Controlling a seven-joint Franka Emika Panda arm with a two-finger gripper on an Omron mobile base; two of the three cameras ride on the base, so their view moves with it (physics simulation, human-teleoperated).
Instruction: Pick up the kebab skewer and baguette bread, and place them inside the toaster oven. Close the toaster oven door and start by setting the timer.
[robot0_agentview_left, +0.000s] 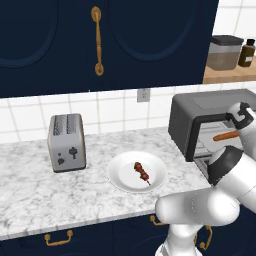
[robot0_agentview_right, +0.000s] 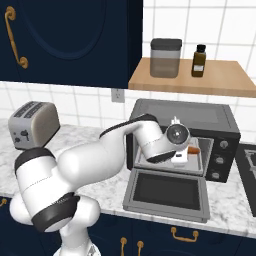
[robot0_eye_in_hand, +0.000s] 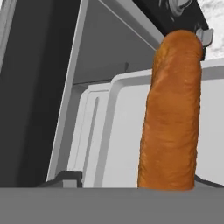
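The kebab skewer (robot0_agentview_left: 142, 172) lies on a white plate (robot0_agentview_left: 120, 176) on the marble counter, left of the toaster oven (robot0_agentview_left: 200, 107) (robot0_agentview_right: 200, 112). The toaster oven door (robot0_agentview_right: 167, 192) is folded down flat in front of it. My gripper (robot0_agentview_right: 181, 156) reaches into the oven's opening. The baguette bread (robot0_agentview_left: 227, 135) (robot0_agentview_right: 192, 149) (robot0_eye_in_hand: 173, 113) is above the light grey tray (robot0_eye_in_hand: 109, 144) inside. In the hand view my gripper (robot0_eye_in_hand: 133, 179) is open, its tips wide apart, with the loaf toward the right tip and free of the left one.
A silver slot toaster (robot0_agentview_left: 66, 141) (robot0_agentview_right: 32, 122) stands at the counter's left. A wooden shelf (robot0_agentview_right: 225, 80) above the oven carries a canister (robot0_agentview_right: 165, 57) and a brown bottle (robot0_agentview_right: 199, 60). Dark blue cabinets hang overhead. My own arm crosses in front of the oven.
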